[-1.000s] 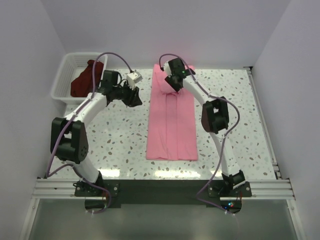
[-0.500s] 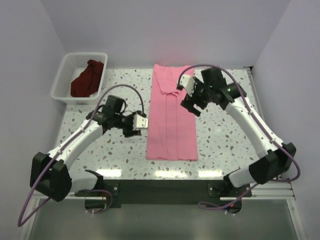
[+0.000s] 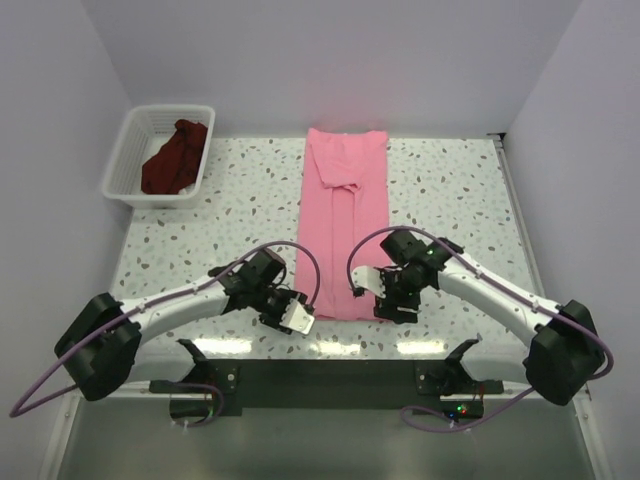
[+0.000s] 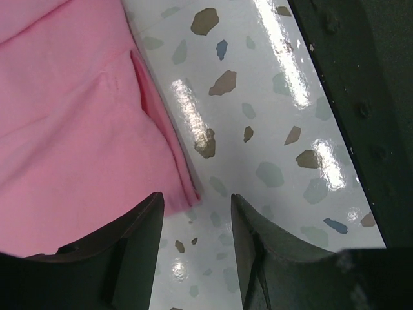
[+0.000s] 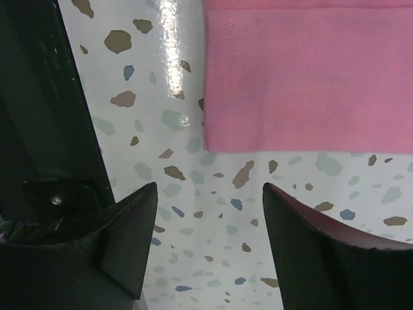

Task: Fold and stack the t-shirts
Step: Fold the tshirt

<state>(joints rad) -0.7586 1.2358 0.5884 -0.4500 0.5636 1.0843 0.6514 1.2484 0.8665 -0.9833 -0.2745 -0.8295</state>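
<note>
Pink t-shirt [image 3: 342, 230] laid on surface [image 3: 200, 250], long axis running near-to-far. Near hem corners found just ahead of left fingers [image 4: 132, 242] and right fingers [image 5: 122, 236]; both pairs spread, nothing gripped. Maroon t-shirt [image 3: 175, 160] contained in basket [image 3: 160, 108].

Two shirts: one pink shirt [image 3: 343, 235] on the surface [image 3: 450, 190], one maroon shirt [image 3: 175, 158] in the basket [image 3: 122, 160]. One basket, one surface. Two arms, a left arm [image 3: 175, 298] and a right arm [image 3: 490, 295]. Each ends in two fingers, four in all: the left fingers [image 4: 139, 239] one pair, the right fingers [image 5: 129, 226] the other.
</note>
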